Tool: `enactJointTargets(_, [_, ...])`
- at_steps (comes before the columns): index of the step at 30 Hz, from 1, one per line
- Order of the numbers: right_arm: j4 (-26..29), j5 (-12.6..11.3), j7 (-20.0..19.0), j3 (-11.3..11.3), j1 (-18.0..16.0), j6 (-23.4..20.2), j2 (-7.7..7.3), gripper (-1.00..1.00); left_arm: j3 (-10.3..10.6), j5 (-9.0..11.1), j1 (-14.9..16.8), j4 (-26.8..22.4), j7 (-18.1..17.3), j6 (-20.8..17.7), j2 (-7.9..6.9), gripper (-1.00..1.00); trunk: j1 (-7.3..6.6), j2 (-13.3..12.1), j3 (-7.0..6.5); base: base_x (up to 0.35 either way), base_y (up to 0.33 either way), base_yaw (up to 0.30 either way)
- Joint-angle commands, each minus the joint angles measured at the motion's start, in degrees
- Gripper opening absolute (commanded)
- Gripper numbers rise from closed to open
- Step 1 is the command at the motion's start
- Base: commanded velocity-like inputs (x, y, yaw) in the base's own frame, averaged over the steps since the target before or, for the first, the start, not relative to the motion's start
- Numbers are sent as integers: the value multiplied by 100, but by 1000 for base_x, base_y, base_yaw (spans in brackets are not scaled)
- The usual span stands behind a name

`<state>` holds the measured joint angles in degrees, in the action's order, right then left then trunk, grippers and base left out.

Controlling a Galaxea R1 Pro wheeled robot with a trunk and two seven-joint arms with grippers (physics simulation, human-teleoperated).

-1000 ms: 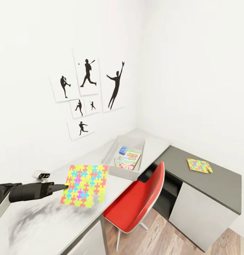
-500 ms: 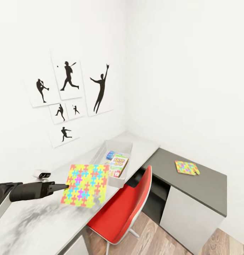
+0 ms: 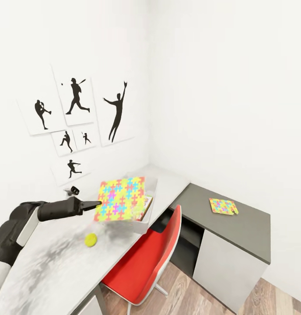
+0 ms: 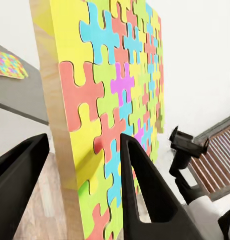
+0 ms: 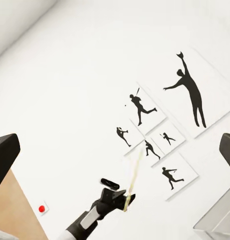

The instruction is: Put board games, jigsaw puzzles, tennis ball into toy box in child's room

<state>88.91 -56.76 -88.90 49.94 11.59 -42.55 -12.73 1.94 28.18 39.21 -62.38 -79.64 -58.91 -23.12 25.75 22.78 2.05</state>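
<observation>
The jigsaw puzzle (image 3: 121, 199) was pinched at one edge by the left gripper (image 3: 94, 204), jaws closed snugly on the slab, and it was held tilted in the air right over the toy box (image 3: 147, 213), probably so it could be dropped or slid in flat. In the left wrist view the slab (image 4: 112, 120) was seen sandwiched between the two dark fingers (image 4: 145, 195). Game boxes could just be made out inside the toy box under the puzzle, mostly hidden. The tennis ball (image 3: 90, 239) was left on the light grey part of the table (image 3: 50, 267), near its front edge, well apart from the box. A second puzzle (image 3: 223, 205) was lying on the dark short part, near the wall. A red chair (image 3: 146, 258) was tucked in at the desk corner, nothing really blocked. The right gripper (image 5: 115, 165) was seen wide open, nothing held.
</observation>
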Motion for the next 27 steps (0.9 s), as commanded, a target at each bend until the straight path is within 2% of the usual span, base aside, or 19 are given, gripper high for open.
enactJointTargets(1, [3,-21,-5,-2,1,-60,0,100,12,30,89,56,139,-63,68,-100,3,14,12,0,0,-5])
enactJointTargets(3, [3,-20,-5,3,1,-59,3,100,15,30,380,249,695,-74,302,-100,3,14,12,0,0,-3])
enactJointTargets(6, [3,-20,-5,6,1,-54,0,100,11,51,639,469,1150,-82,454,-100,3,14,12,0,0,-1])
enactJointTargets(12, [3,-19,-5,7,1,-52,-2,100,30,31,765,593,1398,-40,529,-100,3,14,12,13,-15,0])
enactJointTargets(19, [3,-19,-3,7,1,-52,-3,100,29,8,780,639,1590,-25,559,-100,3,14,12,193,-162,0])
enactJointTargets(22, [3,-19,-3,7,1,-51,-2,100,27,5,781,645,1749,-25,625,-100,3,14,12,223,-251,0])
enactJointTargets(24, [3,-19,-4,7,1,-51,-2,100,26,2,781,645,1884,-24,655,-100,3,14,12,231,-255,0])
enactJointTargets(27, [3,-19,-3,7,1,-51,-4,100,20,-4,781,646,2280,-24,691,-100,3,14,12,267,-170,0])
